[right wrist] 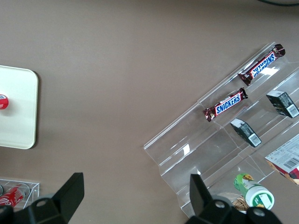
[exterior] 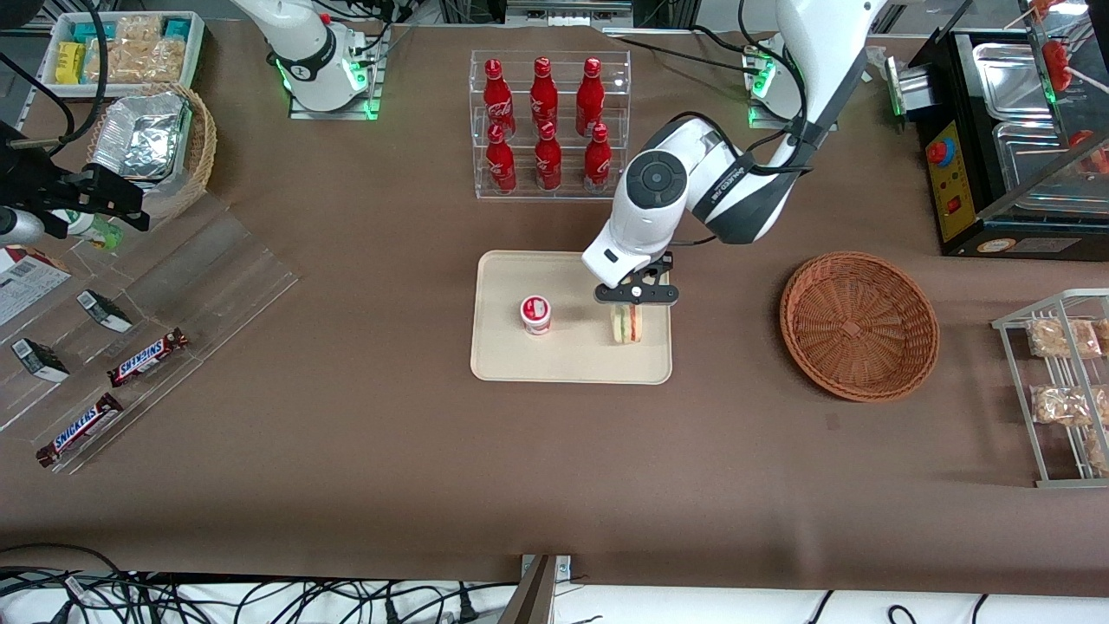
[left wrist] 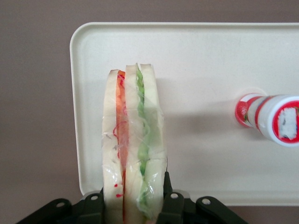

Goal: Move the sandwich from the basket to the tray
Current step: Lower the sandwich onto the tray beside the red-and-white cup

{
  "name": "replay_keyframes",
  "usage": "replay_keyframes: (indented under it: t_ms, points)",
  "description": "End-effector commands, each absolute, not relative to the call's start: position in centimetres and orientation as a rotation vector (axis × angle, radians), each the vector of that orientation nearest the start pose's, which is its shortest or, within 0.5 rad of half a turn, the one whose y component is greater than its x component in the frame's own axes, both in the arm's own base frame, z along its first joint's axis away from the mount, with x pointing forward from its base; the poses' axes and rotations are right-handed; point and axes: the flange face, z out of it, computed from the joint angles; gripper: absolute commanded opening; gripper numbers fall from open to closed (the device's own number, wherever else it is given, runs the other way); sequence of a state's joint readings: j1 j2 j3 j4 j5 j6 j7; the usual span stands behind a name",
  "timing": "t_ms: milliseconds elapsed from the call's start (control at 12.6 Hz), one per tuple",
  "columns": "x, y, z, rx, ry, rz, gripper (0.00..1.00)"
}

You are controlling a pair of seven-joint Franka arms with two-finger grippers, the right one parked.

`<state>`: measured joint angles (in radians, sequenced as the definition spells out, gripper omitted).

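Observation:
The sandwich (exterior: pixel 626 325), a wrapped wedge with pale bread and red and green filling, stands on edge over the cream-beige tray (exterior: pixel 520 360), at the tray's end toward the working arm. In the left wrist view the sandwich (left wrist: pixel 134 144) sits between the black fingers (left wrist: pixel 164 186). My left gripper (exterior: pixel 635 303) is shut on the sandwich from above, low over the tray (left wrist: pixel 210 70). The reddish-brown wicker basket (exterior: pixel 859 324) lies empty on the table toward the working arm's end.
A small white cup with a red lid (exterior: pixel 536 314) stands on the tray beside the sandwich. A clear rack of red bottles (exterior: pixel 546 126) stands farther from the front camera. A metal rack of snack packets (exterior: pixel 1066 386) and a black appliance (exterior: pixel 1014 139) are at the working arm's end.

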<state>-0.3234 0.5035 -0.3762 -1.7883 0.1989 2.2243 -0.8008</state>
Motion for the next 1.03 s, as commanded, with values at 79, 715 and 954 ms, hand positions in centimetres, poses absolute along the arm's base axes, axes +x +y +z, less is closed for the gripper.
replay_keyframes:
  t_ms: [79, 715, 954]
  points:
    - [50.3, -41.0, 26.4, -3.103, -0.036, -0.008, 0.41]
    - [49.8, -41.8, 24.2, -3.093, 0.007, -0.019, 0.41]
    - [49.7, -41.8, 24.0, -3.092, 0.010, -0.015, 0.41]
